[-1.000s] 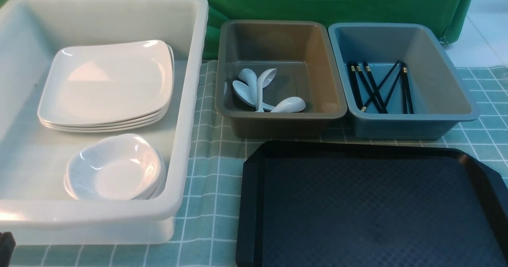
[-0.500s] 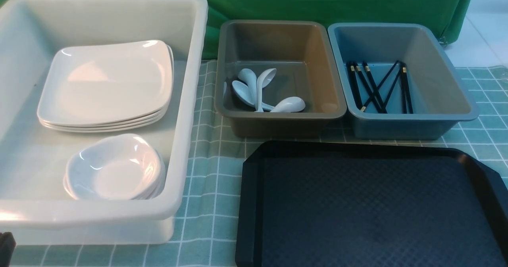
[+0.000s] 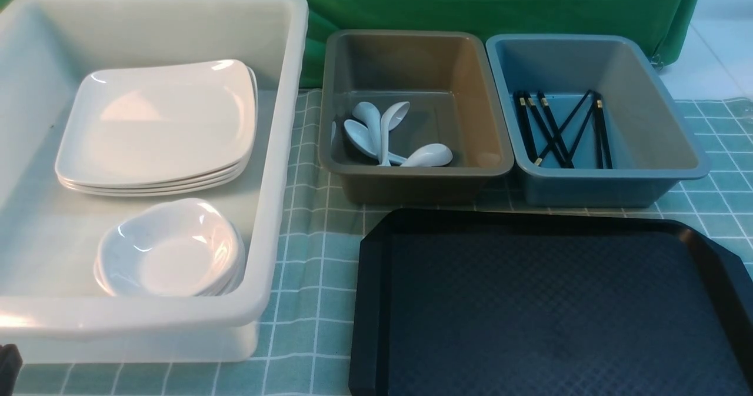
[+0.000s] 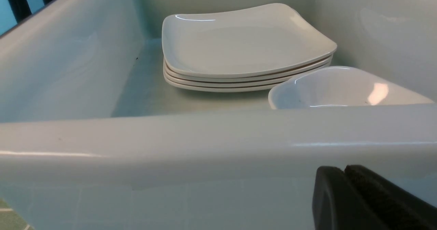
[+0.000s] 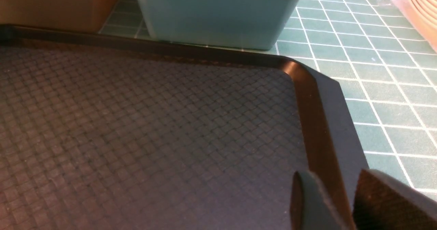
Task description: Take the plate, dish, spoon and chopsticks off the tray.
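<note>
Green checked cloth over the surface (image 3: 312,302), seen from the robot's side.

On the left, a big white tub (image 3: 276,208). To the right and nearer, a black tray (image 3: 529,313) with a diamond texture and nothing on the part in view; its near edge and right corner cut off by the front view. Behind the tray, a grey tub (image 3: 329,90) and a blue tub (image 3: 665,119), side by side and touching.

Inside the white tub, a stack of square white plates (image 3: 159,119) at the far end and a stack of small white dishes (image 3: 170,255) at the near end, just beside the plates. In the grey tub, several white spoons (image 3: 382,131) lying loosely together. In the blue tub, black chopsticks (image 3: 559,131) with gold bands, some crossed.

Left fingers (image 4: 341,202) pressed together, empty, low outside the near wall of the white tub. Right fingers (image 5: 310,206) parted with a gap between them, by the tray's right rim, nearer than its far right corner, holding nothing that shows; whether touching the rim, cannot tell.

Judging from this, the clearing step apparently finished, with every kind of tableware already in a tub. Likely next: nothing left to pick up. Calls only for drawing both arms back without knocking the tray or the white tub.
</note>
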